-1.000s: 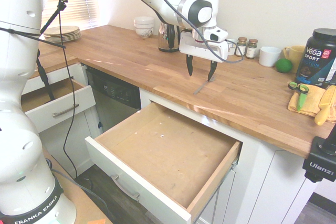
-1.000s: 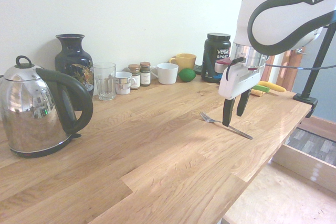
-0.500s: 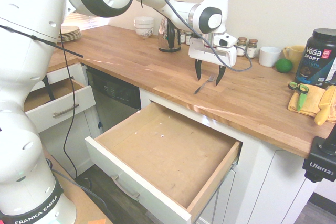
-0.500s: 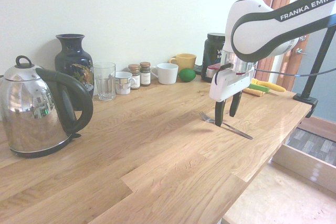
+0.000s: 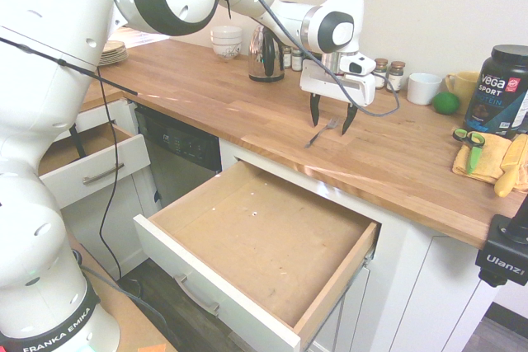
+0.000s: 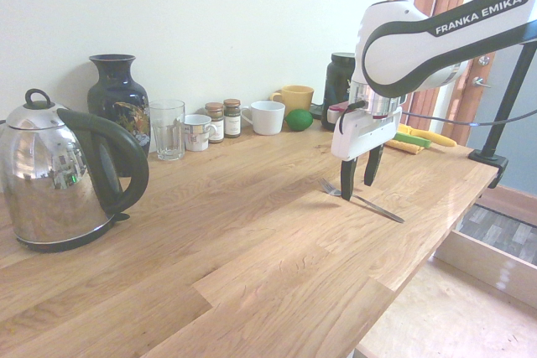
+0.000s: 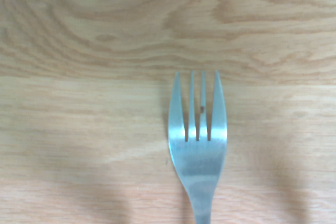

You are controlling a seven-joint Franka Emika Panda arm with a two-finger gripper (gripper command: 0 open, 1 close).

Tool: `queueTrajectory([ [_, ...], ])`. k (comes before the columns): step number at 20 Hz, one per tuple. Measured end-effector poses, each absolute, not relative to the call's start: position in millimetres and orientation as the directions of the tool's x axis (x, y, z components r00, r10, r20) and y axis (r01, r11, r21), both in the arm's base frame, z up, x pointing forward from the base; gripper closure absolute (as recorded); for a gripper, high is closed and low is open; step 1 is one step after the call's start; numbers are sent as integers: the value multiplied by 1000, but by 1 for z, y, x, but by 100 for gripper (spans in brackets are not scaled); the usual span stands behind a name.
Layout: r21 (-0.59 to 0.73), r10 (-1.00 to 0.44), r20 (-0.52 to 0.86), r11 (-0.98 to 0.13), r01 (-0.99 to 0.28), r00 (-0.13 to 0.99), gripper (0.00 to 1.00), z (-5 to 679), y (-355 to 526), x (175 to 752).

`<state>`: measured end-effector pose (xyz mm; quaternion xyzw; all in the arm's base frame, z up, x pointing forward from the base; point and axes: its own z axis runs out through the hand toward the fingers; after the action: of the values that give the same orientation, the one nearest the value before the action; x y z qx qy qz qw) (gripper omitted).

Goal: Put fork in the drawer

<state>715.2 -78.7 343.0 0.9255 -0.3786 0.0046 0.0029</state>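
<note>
The fork (image 5: 320, 133) lies flat on the wooden counter, its handle pointing toward the counter's front edge; in the second exterior view the fork (image 6: 382, 210) runs from the tines out to the right. My gripper (image 5: 330, 124) is open and hangs low, its fingers standing either side of the fork's neck just behind the tines, as the gripper (image 6: 357, 189) shows from the other side. The wrist view has the fork (image 7: 198, 145) centred, tines up. The drawer (image 5: 206, 282) is pulled wide open below the counter edge, with nothing on its wooden bottom.
A kettle (image 6: 63, 178), vase (image 6: 117, 98), glass (image 6: 168, 129), spice jars (image 6: 223, 119) and mugs (image 6: 267, 116) line the wall. A protein tub (image 5: 498, 91), lime (image 5: 446, 103) and green scissors (image 5: 470, 139) on a yellow cloth sit at the right. A smaller drawer (image 5: 91, 172) is open at the left.
The gripper has shifted along the fork from its handle toward the tines and dropped a little lower, staying open. The fork has not moved.
</note>
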Motion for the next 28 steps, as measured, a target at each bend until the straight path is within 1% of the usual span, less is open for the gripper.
queueTrajectory([
  [2,3,-701,9,-713,-701,713,0,342,-78,715],
  [3,4,-700,9,-714,-700,714,100,341,-78,715],
  [28,7,-694,7,-720,-694,720,100,338,-72,716],
])
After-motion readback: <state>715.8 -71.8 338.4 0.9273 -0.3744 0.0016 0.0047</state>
